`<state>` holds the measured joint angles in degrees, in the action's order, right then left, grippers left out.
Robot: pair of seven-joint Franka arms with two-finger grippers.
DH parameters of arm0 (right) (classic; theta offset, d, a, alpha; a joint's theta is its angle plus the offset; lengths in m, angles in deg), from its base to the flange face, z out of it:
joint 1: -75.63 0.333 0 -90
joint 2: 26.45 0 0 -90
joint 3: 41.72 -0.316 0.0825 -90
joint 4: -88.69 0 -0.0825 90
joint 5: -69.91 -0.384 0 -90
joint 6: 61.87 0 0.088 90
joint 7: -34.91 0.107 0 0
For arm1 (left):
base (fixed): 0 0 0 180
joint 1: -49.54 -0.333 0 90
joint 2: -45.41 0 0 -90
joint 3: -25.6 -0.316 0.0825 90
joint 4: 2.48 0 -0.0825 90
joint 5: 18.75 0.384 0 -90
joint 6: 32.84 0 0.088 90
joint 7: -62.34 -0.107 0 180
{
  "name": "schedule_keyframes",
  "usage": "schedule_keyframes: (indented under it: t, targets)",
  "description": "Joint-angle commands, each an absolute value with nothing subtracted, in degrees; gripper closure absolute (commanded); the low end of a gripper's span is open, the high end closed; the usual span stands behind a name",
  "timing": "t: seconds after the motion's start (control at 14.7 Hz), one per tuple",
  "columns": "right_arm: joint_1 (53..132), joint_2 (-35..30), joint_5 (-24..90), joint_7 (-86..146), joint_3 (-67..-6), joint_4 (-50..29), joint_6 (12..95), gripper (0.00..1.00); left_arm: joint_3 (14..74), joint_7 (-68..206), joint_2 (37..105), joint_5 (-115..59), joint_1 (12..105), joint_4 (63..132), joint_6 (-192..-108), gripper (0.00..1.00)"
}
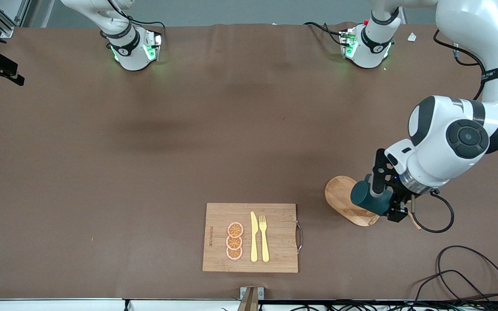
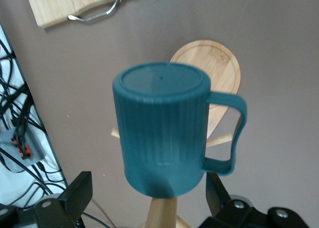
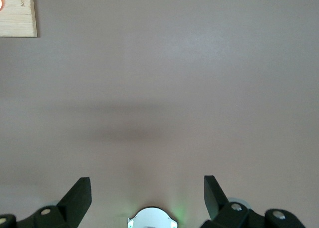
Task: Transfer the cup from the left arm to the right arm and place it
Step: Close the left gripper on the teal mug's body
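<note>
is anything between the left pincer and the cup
Nothing visible. The cup sits upside down on the wooden peg rack, between the open fingers of the left pincer. The right pincer waits, open, over bare table.

Even, diffuse overhead light; brown tabletop (image 1: 145, 181) evenly lit, no glare. Soft broad shadows sit on it below the arm bases. Green LED glow spills at both bases (image 1: 134, 52). Front view sharp edge to edge. Left wrist view: cup (image 2: 164, 128) slightly soft, with a dark shadow at 6 o'clock. Right wrist view: flat matte surface, faint shadow band mid-frame, green glint at 6 o'clock.
</note>
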<state>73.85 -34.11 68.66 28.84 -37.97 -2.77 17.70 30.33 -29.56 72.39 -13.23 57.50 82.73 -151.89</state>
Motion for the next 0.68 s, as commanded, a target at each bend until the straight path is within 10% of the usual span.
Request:
schedule_keyframes:
  t: [0.0, 0.61]
  targets:
    - [73.7, -35.3, 69.0, 28.1, -38.0, -4.0, 17.7, 0.0, 30.6, -30.7, 73.6, -14.5, 56.5, 82.1, -152.6, 0.0]
    - [73.7, -35.3, 68.4, 27.7, -38.0, -4.0, 17.9, 0.0, 30.8, -30.8, 75.5, -16.7, 56.7, 82.2, -154.0, 0.0]
